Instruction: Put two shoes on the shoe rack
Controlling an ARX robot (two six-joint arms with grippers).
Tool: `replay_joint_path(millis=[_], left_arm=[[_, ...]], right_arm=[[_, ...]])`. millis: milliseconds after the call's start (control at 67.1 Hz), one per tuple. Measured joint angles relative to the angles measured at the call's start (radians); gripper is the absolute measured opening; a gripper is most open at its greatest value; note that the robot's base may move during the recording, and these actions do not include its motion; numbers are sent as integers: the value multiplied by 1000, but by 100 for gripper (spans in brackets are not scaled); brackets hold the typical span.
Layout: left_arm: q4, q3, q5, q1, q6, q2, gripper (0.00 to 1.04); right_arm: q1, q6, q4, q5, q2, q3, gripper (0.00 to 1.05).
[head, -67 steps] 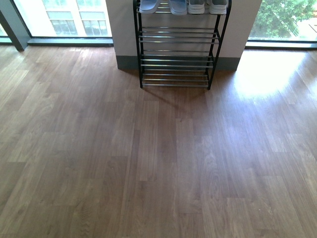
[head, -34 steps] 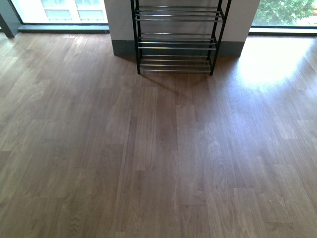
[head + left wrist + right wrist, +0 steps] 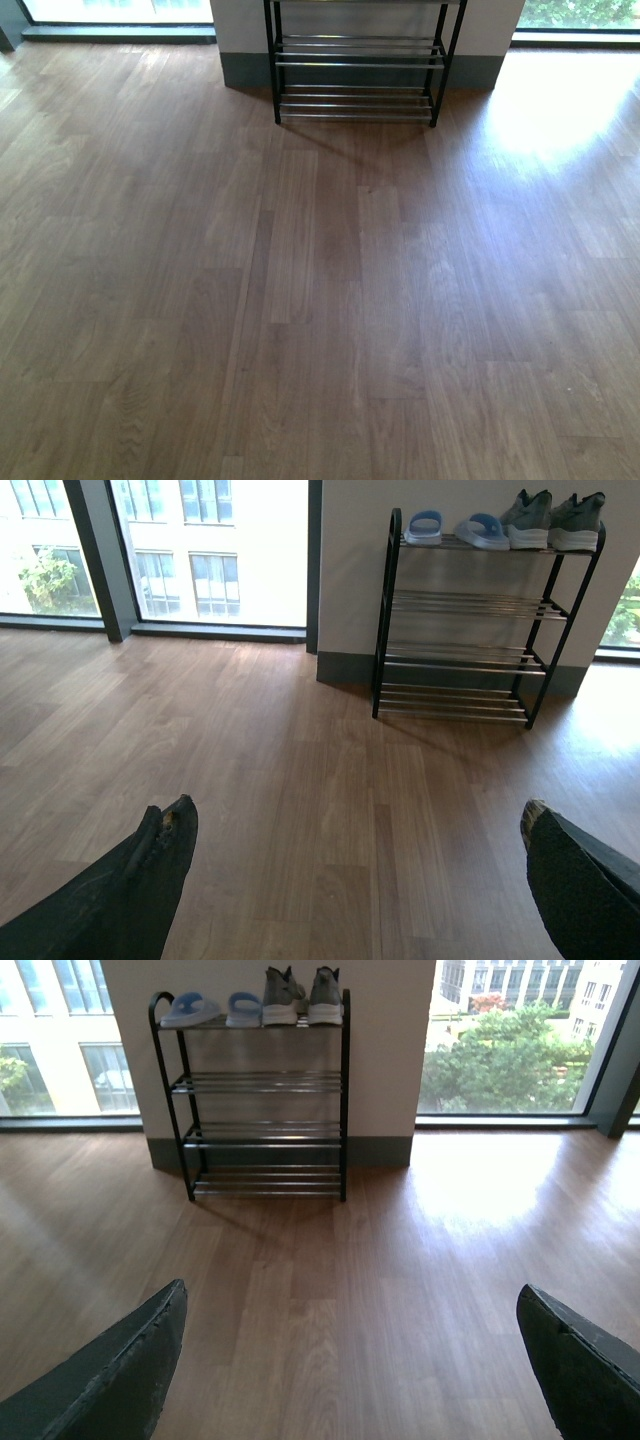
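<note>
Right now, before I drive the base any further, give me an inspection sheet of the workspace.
Surface: wood plank floor, bare, sun glare on the window side.
Job's things: shoe rack against the wall; grey sneakers and blue slide sandals side by side on its top tier; lower tiers hold nothing.
Clutter: nothing seen.
Grippers: left gripper and right gripper both open, fingers spread, holding nothing.
Cables: nothing seen.
Surroundings: large windows on both sides of the wall; trees outside.
</note>
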Motion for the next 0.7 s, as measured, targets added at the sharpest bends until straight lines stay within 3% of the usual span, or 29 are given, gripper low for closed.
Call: replay_joint_path(millis=[701], left_arm=[[0, 0, 0, 0, 0, 0, 95]], right_arm=[[0, 0, 0, 0, 0, 0, 96]])
